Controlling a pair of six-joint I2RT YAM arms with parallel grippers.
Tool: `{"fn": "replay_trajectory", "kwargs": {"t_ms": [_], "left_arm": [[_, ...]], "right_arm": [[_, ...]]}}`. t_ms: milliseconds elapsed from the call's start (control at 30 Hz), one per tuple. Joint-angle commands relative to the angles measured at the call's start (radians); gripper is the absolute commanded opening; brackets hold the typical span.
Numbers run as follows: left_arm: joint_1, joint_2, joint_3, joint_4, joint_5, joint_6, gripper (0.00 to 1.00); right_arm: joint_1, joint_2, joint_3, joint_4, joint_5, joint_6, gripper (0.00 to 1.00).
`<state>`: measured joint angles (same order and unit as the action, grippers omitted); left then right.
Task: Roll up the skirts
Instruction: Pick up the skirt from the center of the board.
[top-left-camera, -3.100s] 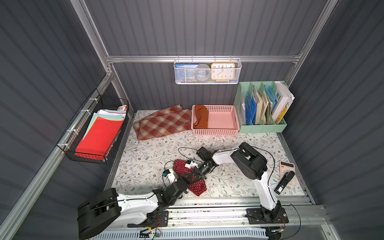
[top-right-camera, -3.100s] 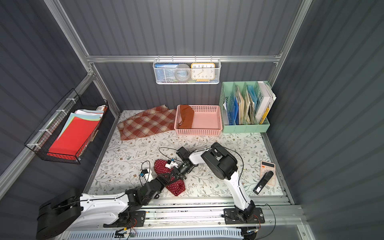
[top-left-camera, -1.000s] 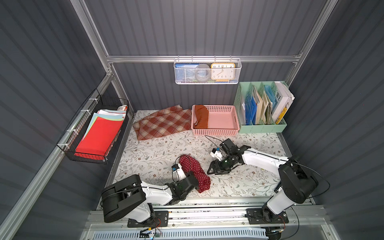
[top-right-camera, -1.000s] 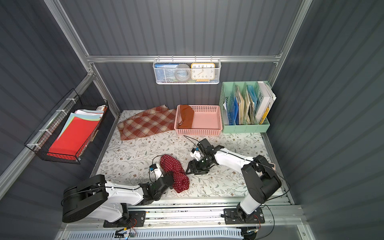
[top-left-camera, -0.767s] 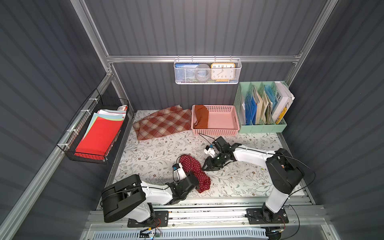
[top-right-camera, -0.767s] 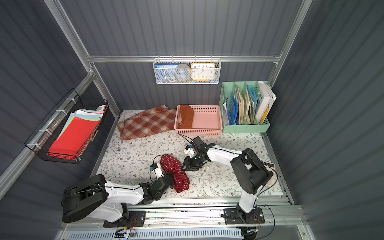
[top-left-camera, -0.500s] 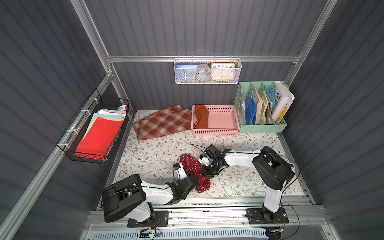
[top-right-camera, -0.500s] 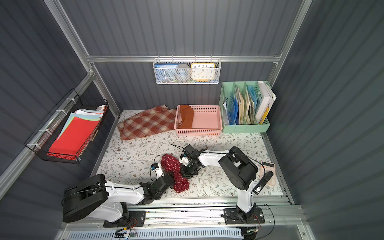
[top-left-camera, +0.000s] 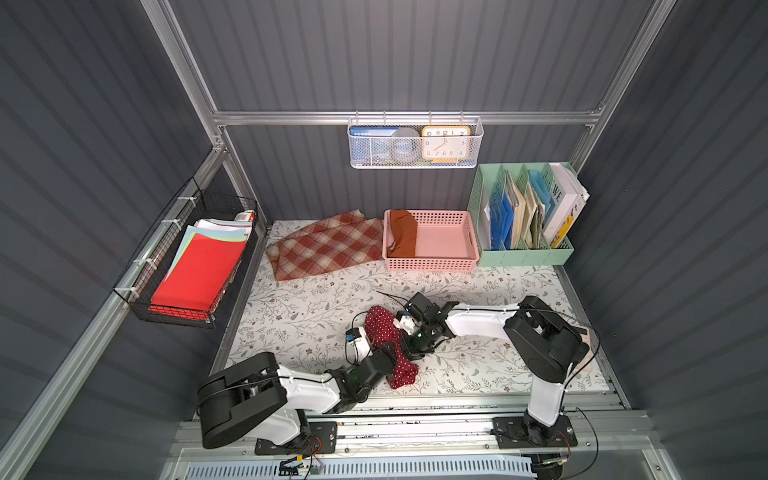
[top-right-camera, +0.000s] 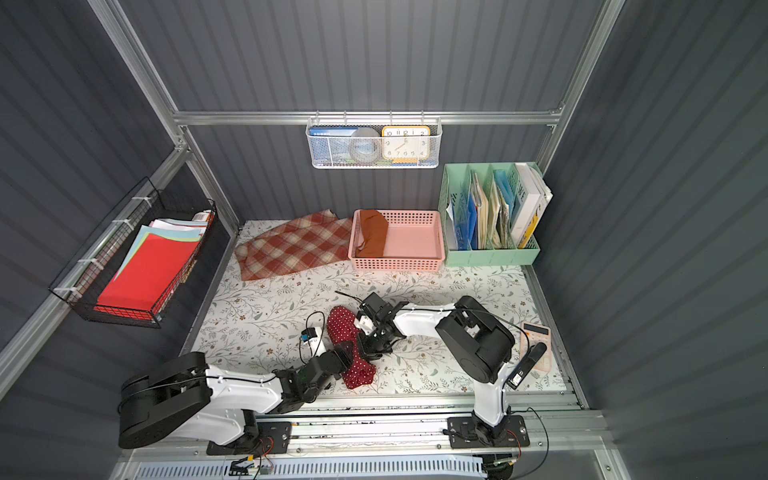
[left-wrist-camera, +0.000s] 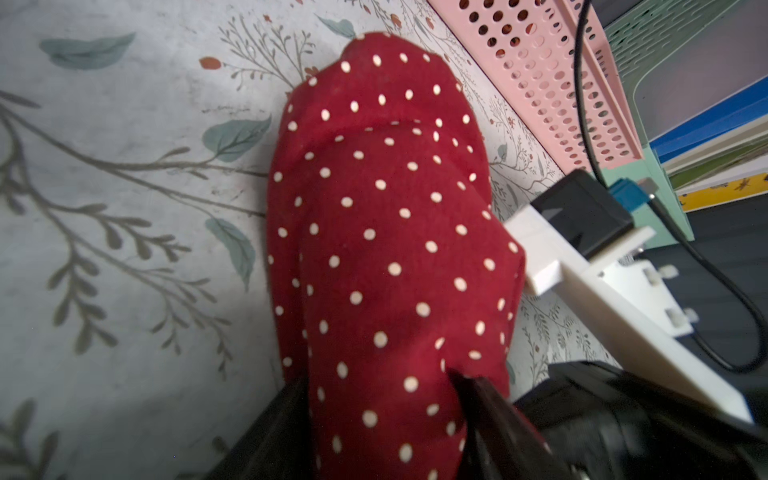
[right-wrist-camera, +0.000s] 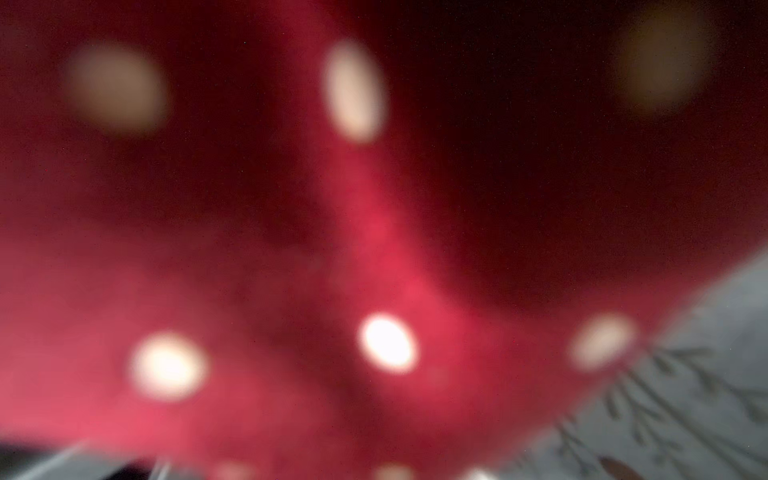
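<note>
Pressing into the side of the rolled polka-dot skirt (top-left-camera: 380, 322), low centre on the floral counter (top-left-camera: 291, 316), the right end effector (top-left-camera: 413, 349) is closed tight; a pinched fold cannot be confirmed. The left end effector (left-wrist-camera: 382, 382) is spread astride the roll's middle. Rolling seems done; a firm two-sided grip is called for, to carry it to the pink basket (top-left-camera: 432, 264).
</note>
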<state>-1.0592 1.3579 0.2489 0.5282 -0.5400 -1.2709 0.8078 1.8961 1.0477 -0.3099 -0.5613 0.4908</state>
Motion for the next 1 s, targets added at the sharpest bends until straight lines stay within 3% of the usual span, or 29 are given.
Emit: {"fn": "replay_trajectory", "kwargs": {"t_ms": [0, 367, 700, 767, 833, 967], "left_arm": [[-0.006, -0.082, -0.045, -0.044, 0.041, 0.028, 0.63], [-0.006, -0.132, -0.096, 0.041, 0.08, 0.024, 0.68], [-0.005, -0.492, -0.113, -0.342, -0.016, 0.021, 0.83], [-0.005, -0.49, -0.112, -0.358, -0.016, 0.021, 0.87], [-0.005, -0.455, -0.131, -0.297, 0.009, 0.026, 0.99], [-0.005, -0.35, -0.058, -0.412, 0.06, 0.036, 1.0]], "right_arm": [[0.03, 0.117, -0.042, -0.041, 0.113, 0.011, 0.01], [0.031, 0.13, -0.021, -0.073, 0.123, 0.006, 0.0], [0.034, 0.139, -0.01, -0.085, 0.127, -0.007, 0.0], [0.036, 0.138, -0.009, -0.086, 0.129, -0.008, 0.0], [0.036, 0.135, -0.01, -0.087, 0.131, -0.006, 0.0], [0.036, 0.116, -0.024, -0.09, 0.141, -0.005, 0.0]]}}
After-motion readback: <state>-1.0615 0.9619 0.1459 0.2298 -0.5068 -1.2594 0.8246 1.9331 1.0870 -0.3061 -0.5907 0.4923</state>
